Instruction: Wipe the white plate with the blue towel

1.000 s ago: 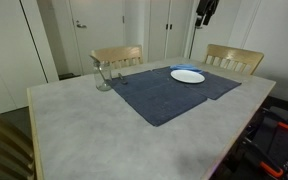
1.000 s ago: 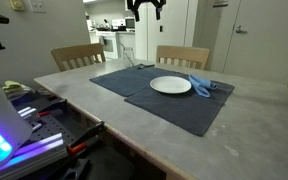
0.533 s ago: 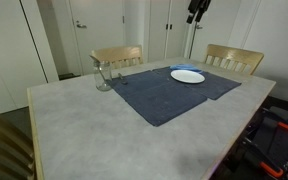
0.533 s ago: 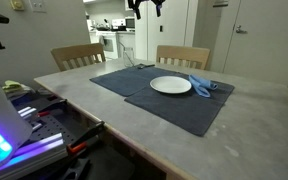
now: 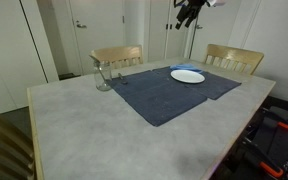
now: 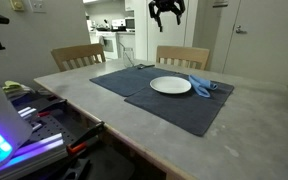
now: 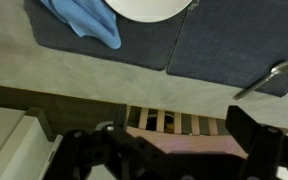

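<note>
Two fingers stand wide apart on your gripper, which hangs high over the far side of the table with nothing between them. The white plate lies flat on the dark placemats, towards the side with the two chairs. It is round, so it has no long axis to speak of.

The blue towel is bunched up on the mat against the plate's rim. In that exterior view its length runs along the rim. In the wrist view the blue towel is a crumpled heap with one corner pointing away from the plate, out towards the mat's edge.

The wrist view gives you a metal utensil lying aslant on the mat near its edge, and the slats of a chair back below the table edge, between your dark fingers.

Only one exterior view plainly gives you the clear glass, upright at the mat's far corner and well apart from the plate. In that view you can clearly make out the towel.
</note>
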{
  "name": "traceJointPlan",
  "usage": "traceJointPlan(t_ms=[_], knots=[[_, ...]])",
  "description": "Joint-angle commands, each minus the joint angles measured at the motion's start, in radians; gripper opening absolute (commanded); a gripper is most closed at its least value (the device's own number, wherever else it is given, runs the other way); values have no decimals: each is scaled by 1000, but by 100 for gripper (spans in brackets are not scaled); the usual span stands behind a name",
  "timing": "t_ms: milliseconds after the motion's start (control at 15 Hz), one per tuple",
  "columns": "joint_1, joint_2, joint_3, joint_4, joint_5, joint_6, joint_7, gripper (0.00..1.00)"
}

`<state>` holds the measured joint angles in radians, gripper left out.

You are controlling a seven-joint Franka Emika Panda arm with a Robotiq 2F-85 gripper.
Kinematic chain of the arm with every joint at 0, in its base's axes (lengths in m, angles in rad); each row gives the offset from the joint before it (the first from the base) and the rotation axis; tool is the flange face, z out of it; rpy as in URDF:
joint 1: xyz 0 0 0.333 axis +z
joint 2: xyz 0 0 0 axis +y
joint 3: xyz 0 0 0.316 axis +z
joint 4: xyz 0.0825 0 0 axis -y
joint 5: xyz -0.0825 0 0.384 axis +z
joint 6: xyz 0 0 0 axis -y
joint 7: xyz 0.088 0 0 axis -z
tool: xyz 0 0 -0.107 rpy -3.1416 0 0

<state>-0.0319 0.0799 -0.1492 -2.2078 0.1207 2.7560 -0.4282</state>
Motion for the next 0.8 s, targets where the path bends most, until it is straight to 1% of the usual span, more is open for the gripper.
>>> traceJointPlan(t_ms=[0, 67, 133, 200, 267, 333, 400, 533, 667, 733], knots=[[-54, 213, 20, 181, 166, 58, -173, 100], [-74, 275, 26, 242, 188, 55, -213, 100], [-85, 330, 24, 297, 187, 50, -230, 100], [-81, 392, 1, 353, 157, 46, -203, 100], [-137, 446, 36, 411, 67, 35, -120, 100], [-138, 316, 66, 271, 66, 51, -121, 100], [-154, 370, 68, 321, 31, 51, -92, 100], [-171, 433, 70, 378, 10, 50, -77, 100], [-172, 444, 72, 395, 9, 51, -76, 100], [-183, 461, 91, 398, -2, 83, -87, 100]])
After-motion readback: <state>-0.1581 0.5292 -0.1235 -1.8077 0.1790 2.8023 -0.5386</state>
